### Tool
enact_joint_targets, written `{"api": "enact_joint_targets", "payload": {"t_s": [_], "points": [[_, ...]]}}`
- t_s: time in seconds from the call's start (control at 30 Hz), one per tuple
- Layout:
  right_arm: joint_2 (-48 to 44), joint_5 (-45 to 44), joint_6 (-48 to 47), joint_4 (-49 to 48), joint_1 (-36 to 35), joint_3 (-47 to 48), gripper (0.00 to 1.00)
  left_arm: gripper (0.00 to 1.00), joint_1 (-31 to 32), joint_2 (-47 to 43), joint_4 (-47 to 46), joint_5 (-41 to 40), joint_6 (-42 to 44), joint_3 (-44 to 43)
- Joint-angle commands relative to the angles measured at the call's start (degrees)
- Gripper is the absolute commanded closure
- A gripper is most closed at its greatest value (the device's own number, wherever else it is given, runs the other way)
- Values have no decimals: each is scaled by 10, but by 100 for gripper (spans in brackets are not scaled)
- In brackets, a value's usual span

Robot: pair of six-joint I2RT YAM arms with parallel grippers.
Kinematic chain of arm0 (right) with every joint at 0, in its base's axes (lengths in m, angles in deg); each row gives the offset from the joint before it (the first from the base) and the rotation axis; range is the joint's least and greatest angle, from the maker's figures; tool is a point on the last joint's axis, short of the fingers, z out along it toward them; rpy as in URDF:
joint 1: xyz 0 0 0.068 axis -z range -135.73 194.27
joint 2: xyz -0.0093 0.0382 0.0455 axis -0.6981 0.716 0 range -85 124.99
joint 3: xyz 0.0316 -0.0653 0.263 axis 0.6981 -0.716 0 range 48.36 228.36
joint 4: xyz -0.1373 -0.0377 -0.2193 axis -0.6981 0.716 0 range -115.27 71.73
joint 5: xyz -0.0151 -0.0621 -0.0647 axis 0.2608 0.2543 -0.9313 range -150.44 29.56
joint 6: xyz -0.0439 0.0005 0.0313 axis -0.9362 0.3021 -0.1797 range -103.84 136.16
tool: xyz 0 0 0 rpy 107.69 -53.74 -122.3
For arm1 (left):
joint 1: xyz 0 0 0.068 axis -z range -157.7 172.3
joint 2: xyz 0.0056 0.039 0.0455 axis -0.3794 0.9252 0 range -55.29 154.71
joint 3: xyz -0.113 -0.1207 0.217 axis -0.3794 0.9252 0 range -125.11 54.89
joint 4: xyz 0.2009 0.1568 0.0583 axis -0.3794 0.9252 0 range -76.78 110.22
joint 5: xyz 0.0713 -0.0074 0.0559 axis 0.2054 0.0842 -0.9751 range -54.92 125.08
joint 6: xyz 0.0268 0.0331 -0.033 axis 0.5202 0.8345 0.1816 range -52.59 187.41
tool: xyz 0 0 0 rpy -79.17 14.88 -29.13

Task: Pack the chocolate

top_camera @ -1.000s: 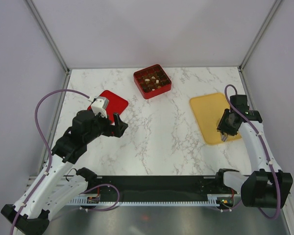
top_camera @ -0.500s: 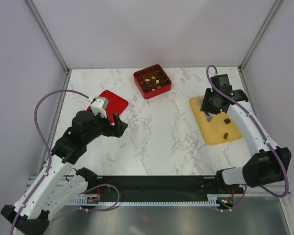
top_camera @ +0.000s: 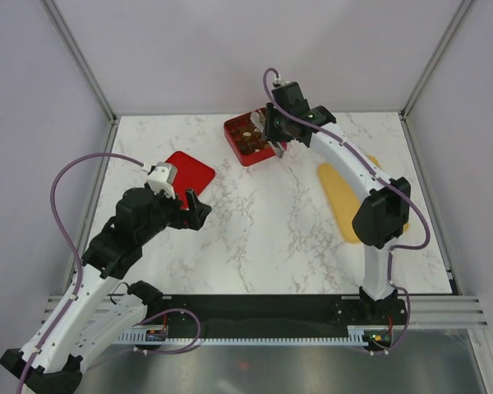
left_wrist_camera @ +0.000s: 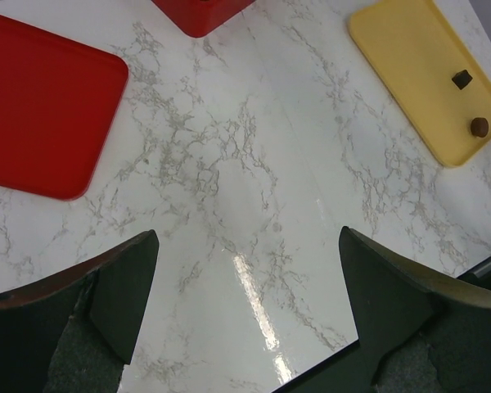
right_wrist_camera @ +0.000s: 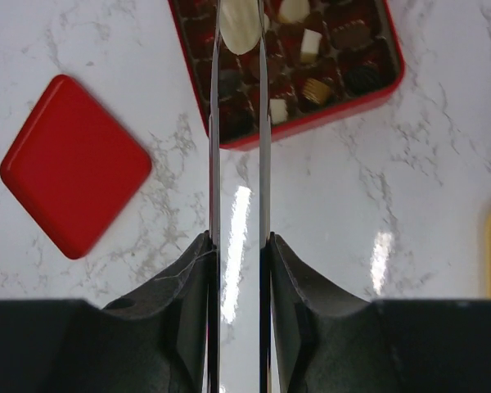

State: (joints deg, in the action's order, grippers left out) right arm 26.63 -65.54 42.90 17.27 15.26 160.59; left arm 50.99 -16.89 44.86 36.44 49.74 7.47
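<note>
My right gripper [top_camera: 277,146] hangs over the red gridded box [top_camera: 231,126] at the back of the table. Its thin fingers are shut on a pale cream chocolate [right_wrist_camera: 240,31], held above the box's cells [right_wrist_camera: 311,123]. The box holds several dark and cream pieces [right_wrist_camera: 311,42]. Two dark chocolates [left_wrist_camera: 462,79] lie on the flat yellow tray [left_wrist_camera: 409,57] at the right [top_camera: 345,201]. My left gripper [top_camera: 199,208] is open and empty above bare marble [left_wrist_camera: 247,246], just right of the red lid.
A flat red lid [top_camera: 191,169] lies at the left of the table, also in the left wrist view [left_wrist_camera: 41,115] and the right wrist view [right_wrist_camera: 74,164]. The right arm stretches over the yellow tray. Walls enclose the table on three sides.
My right gripper has moved from the yellow tray up and left to the red box, carrying the cream piece. The left arm has barely moved.
</note>
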Motion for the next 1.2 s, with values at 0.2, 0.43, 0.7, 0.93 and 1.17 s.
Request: {"api": "enact_joint_targets", "payload": {"t_s": [0.2, 0.43, 0.7, 0.93, 1.17], "points": [[109, -32, -51, -76, -48, 130, 64, 0, -1, -2, -3, -26, 19, -6], [144, -41, -71, -114, -55, 118, 62, 0, -1, 0, -3, -26, 20, -5], [176, -54, -75, -133, -59, 118, 60, 0, -1, 5, -4, -25, 19, -6], [191, -61, -77, -135, -59, 119, 58, 0, -1, 5, -4, -25, 20, -5], [191, -72, -83, -131, -59, 113, 56, 0, -1, 7, -4, -22, 21, -5]]}}
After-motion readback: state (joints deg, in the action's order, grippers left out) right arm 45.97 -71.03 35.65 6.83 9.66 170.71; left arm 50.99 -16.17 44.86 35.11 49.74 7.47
